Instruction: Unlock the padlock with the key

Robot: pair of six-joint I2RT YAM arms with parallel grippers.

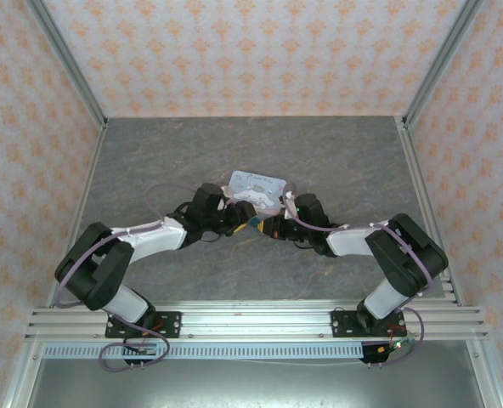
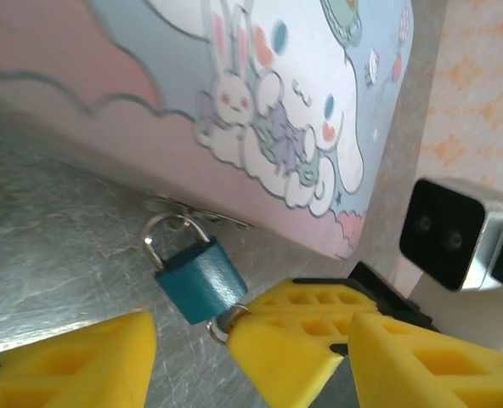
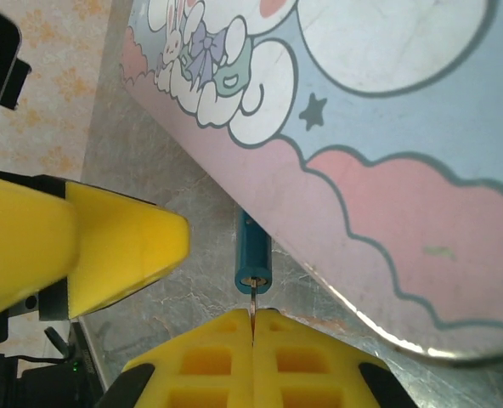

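padlock (image 2: 199, 280) is hung from tin (image 2: 302, 76) edge, long axis tilted, shackle tinward, keyhole toward right end effector (image 3: 253, 327) | key (image 3: 252, 299) is pinched there, blade at keyhole | left end effector (image 1: 237, 220) is spread wide, empty

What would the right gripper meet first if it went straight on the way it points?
The padlock: its teal base sits directly ahead of the right gripper, whose key has its tip at the keyhole. The tin lies beyond it, though depth is unclear.
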